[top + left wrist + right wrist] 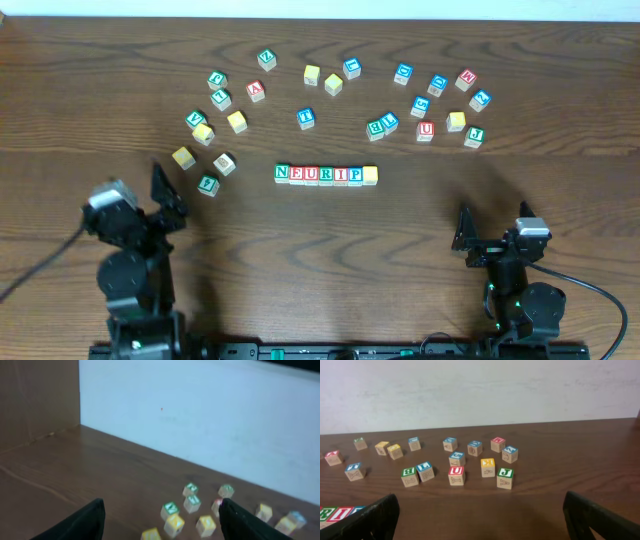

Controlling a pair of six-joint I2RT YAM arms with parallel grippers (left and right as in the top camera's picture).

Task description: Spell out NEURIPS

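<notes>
Near left of the tabletop point(320, 280): find the left hand point(163, 192) with fingers apart and nothing between them. Points, by the left wrist view, over the loose cubes point(212, 128) of the left scatter toward the wall point(200, 420).

Middle: note the NEURIPS row point(326, 174), seven cubes touching side to side, long axis running left to right across the tabletop. Reads N, E, U, R, I, P, then closes with a yellow-faced cube point(370, 174) in the S place; cannot read any letter on that top face. Lies far of both hands and between them: to the right and a little far of the left hand, to the left and far of the right one.

Near right: find the right hand point(466, 238) spread wide too, holding nothing. Catches only the row's right end, at the lower left edge of the right wrist view, just beside the finger on that side.

Looks complete in count and order. For any turning of that last cube to show an S, favour the right hand, nearer to that end of the row. Calls for a reach far and left, coming in from the near side or the free right end, so as not to nudge the P cube point(355, 174) touching it.
</notes>
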